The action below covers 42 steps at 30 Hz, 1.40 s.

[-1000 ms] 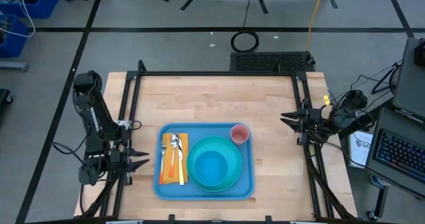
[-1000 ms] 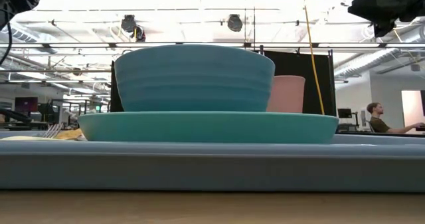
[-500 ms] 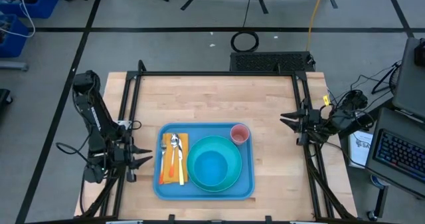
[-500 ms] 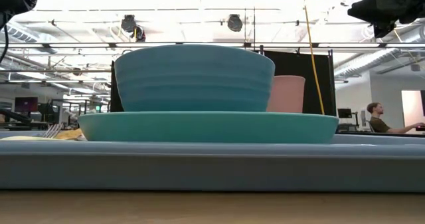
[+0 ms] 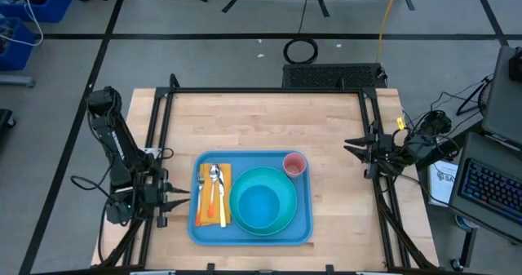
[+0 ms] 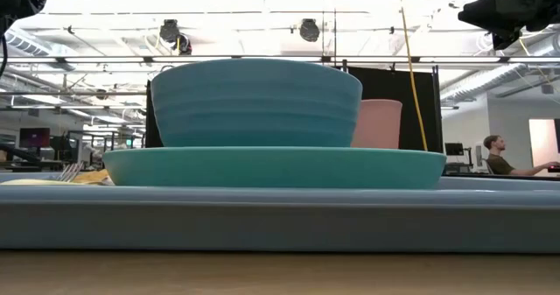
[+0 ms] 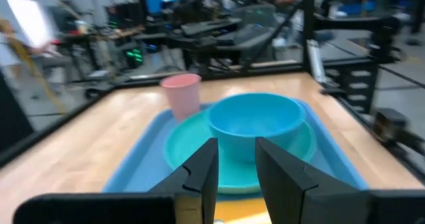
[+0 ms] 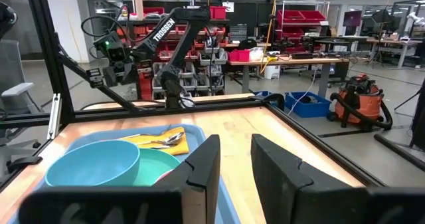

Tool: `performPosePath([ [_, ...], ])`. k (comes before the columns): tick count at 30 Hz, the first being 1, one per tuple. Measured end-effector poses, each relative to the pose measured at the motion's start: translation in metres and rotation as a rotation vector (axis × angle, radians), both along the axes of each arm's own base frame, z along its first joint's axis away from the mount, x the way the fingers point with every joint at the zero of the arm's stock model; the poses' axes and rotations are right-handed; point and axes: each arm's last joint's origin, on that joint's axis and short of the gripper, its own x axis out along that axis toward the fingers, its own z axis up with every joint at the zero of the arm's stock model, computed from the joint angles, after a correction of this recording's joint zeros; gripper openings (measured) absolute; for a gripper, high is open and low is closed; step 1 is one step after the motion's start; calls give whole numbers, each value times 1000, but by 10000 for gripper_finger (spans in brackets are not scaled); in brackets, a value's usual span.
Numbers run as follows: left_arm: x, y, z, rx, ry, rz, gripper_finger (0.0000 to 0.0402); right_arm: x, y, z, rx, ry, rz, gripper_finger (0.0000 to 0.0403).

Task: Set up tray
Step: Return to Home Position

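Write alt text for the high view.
Blue tray on a wooden table holds a yellow napkin with cutlery, a teal plate under a blue bowl, and a pink cup. Left fingers and right fingers sit open at the sides.

The tray [image 5: 253,156] lies on the table [image 5: 261,120], toward the front edge nearest the low camera, about midway between the sides. On the tray:
- the napkin [image 5: 225,174] at the left end, with the cutlery [image 5: 214,195] side by side on it
- the plate [image 5: 285,189] right of the napkin, with the bowl [image 5: 258,206] on it
- the cup [image 5: 294,165] in the far right corner, just behind the plate

The left gripper [image 5: 181,199] sits just left of the tray; the right gripper [image 5: 349,147] is at the table's right edge, well apart
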Motion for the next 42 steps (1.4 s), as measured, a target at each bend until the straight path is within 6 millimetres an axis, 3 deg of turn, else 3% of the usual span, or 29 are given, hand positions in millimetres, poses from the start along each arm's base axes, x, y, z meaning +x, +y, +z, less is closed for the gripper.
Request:
performPosePath([
  [18,-2,-12,-5,-45,186,-406,104,0,0,0,0,0,0,75],
  [42,-3,-13,-5,-56,206,-450,104,0,0,0,0,0,0,75],
])
